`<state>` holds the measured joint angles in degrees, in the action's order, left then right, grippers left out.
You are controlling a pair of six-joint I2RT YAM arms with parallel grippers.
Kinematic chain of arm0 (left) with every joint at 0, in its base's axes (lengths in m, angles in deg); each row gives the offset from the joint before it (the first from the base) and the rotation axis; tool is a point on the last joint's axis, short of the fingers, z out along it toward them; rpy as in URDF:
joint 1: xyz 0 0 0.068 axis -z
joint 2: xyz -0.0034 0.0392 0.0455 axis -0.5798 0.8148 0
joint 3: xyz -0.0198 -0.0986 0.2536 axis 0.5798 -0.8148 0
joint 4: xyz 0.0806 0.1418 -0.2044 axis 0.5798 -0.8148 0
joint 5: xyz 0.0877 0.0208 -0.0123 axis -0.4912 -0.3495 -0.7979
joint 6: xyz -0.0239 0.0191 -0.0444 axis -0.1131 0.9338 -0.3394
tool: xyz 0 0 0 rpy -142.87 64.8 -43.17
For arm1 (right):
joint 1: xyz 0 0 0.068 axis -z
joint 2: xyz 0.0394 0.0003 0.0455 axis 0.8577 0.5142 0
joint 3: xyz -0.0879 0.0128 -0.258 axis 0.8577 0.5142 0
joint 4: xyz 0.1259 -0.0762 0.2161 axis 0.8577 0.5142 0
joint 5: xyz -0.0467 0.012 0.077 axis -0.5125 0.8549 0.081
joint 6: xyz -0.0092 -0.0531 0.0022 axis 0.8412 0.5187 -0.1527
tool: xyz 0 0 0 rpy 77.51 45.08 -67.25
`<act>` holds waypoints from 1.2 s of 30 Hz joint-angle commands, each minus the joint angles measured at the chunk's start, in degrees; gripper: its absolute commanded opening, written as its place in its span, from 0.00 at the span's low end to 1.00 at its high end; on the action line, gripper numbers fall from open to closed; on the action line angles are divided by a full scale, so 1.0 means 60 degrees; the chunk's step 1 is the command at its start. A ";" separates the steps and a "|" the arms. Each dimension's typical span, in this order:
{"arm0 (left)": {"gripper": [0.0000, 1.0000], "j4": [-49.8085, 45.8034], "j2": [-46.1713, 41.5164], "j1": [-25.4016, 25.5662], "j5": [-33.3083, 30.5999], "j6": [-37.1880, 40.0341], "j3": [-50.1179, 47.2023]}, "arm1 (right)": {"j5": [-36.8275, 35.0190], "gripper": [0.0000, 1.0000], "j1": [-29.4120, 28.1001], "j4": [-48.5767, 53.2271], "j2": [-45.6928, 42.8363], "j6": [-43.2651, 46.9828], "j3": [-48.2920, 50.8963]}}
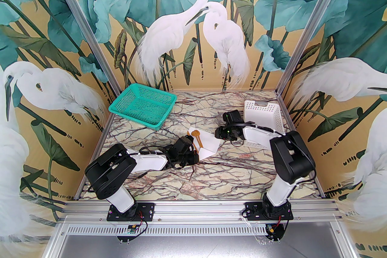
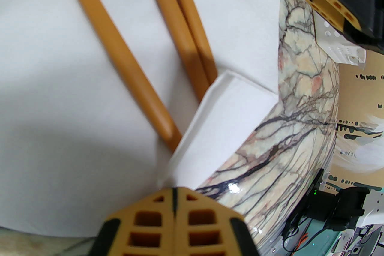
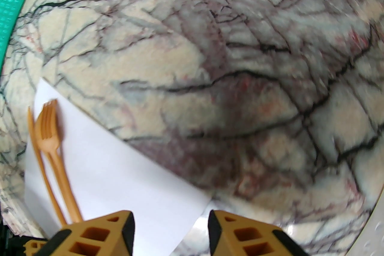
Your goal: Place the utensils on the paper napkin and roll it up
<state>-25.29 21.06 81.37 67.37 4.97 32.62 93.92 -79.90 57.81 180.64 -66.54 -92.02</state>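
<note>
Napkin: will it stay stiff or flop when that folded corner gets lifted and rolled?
Probably floppy: the napkin is thin, its corner bent over the utensils. Likely light, so it may slide on the glossy table unless pinned.

Three orange-brown utensils [image 2: 112, 38] lie side by side on the white napkin [image 2: 60, 98], just ahead of my left pincer [image 2: 174, 191]; a napkin corner is folded over their ends.

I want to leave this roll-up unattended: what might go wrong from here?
1. The left gripper seems to pinch the napkin by just its folded corner; thin paper might tear or slip free.
2. The utensils lie loose, one handle splayed from the other two, so rolling could push them out.
3. The right gripper is open above another corner, so the sheet may drag.
</note>
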 commanded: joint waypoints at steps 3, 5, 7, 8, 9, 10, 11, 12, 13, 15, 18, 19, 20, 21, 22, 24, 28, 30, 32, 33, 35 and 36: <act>0.00 -0.0949 0.0170 0.0075 -0.0263 -0.0085 -0.0298 | -0.0422 0.49 -0.0071 0.0373 0.0475 0.0302 -0.0464; 0.00 -0.0934 0.0188 0.0079 -0.0270 -0.0076 -0.0299 | -0.0370 0.49 -0.0100 0.0433 0.0619 0.0291 -0.0522; 0.00 -0.0938 0.0202 0.0079 -0.0270 -0.0062 -0.0277 | -0.0342 0.49 -0.0152 0.0473 0.0700 0.0236 -0.0523; 0.00 -0.0948 0.0206 0.0079 -0.0270 -0.0051 -0.0268 | -0.0286 0.49 -0.0185 0.0453 0.0704 0.0194 -0.0491; 0.00 -0.0963 0.0225 0.0079 -0.0270 -0.0047 -0.0250 | -0.0188 0.49 -0.0225 0.0410 0.0726 0.0130 -0.0451; 0.00 -0.0964 0.0230 0.0079 -0.0270 -0.0033 -0.0246 | -0.0086 0.49 -0.0254 0.0364 0.0713 0.0080 -0.0408; 0.00 -0.0964 0.0247 0.0079 -0.0270 -0.0025 -0.0234 | 0.0028 0.48 -0.0301 0.0303 0.0712 -0.0004 -0.0363; 0.00 -0.0978 0.0267 0.0079 -0.0268 -0.0018 -0.0207 | 0.0134 0.48 -0.0338 0.0261 0.0695 -0.0076 -0.0338; 0.00 -0.0978 0.0288 0.0079 -0.0260 -0.0012 -0.0200 | 0.0223 0.47 -0.0373 0.0225 0.0675 -0.0133 -0.0302; 0.00 -0.0978 0.0341 0.0079 -0.0241 -0.0003 -0.0156 | 0.0404 0.47 -0.0456 0.0115 0.0619 -0.0283 -0.0229; 0.00 -0.0972 0.0372 0.0079 -0.0217 0.0011 -0.0149 | 0.0638 0.47 -0.0539 0.0007 0.0509 -0.0461 -0.0110; 0.00 -0.0977 0.0366 0.0079 -0.0219 0.0012 -0.0126 | 0.0698 0.47 -0.0539 -0.0032 0.0461 -0.0518 -0.0067; 0.00 -0.0978 0.0374 0.0079 -0.0214 0.0012 -0.0129 | 0.0745 0.47 -0.0530 -0.0080 0.0380 -0.0575 0.0017; 0.00 -0.0978 0.0375 0.0079 -0.0216 0.0026 -0.0130 | 0.0776 0.47 -0.0540 -0.0144 0.0277 -0.0637 0.0099; 0.00 -0.0977 0.0364 0.0079 -0.0217 0.0024 -0.0133 | 0.0853 0.47 -0.0527 -0.0243 0.0177 -0.0700 0.0221; 0.00 -0.0978 0.0378 0.0079 -0.0211 0.0034 -0.0124 | 0.1120 0.47 -0.0523 -0.0483 -0.0012 -0.0846 0.0447; 0.00 -0.0964 0.0385 0.0079 -0.0197 0.0040 -0.0118 | 0.1606 0.47 -0.0471 -0.1050 -0.0154 -0.0976 0.0846; 0.00 -0.0964 0.0389 0.0079 -0.0197 0.0034 -0.0109 | 0.1919 0.47 -0.0359 -0.1214 -0.0137 -0.1088 0.0904; 0.00 -0.0977 0.0371 0.0083 -0.0193 0.0041 -0.0121 | 0.2286 0.47 -0.0291 -0.1370 -0.0233 -0.1263 0.0987; 0.00 -0.0978 0.0371 0.0079 -0.0195 0.0040 -0.0120 | 0.2371 0.47 -0.0291 -0.1431 -0.0309 -0.1351 0.1065; 0.00 -0.0978 0.0349 0.0079 -0.0211 0.0042 -0.0121 | 0.2607 0.47 -0.0284 -0.1589 -0.0498 -0.1570 0.1270; 0.00 -0.0978 0.0350 0.0079 -0.0212 0.0052 -0.0120 | 0.2731 0.48 -0.0291 -0.1722 -0.0582 -0.1716 0.1405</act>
<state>-25.34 21.06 81.37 67.37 5.01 32.68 106.12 -81.49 49.87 180.01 -73.64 -85.50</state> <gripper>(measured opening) 0.059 0.474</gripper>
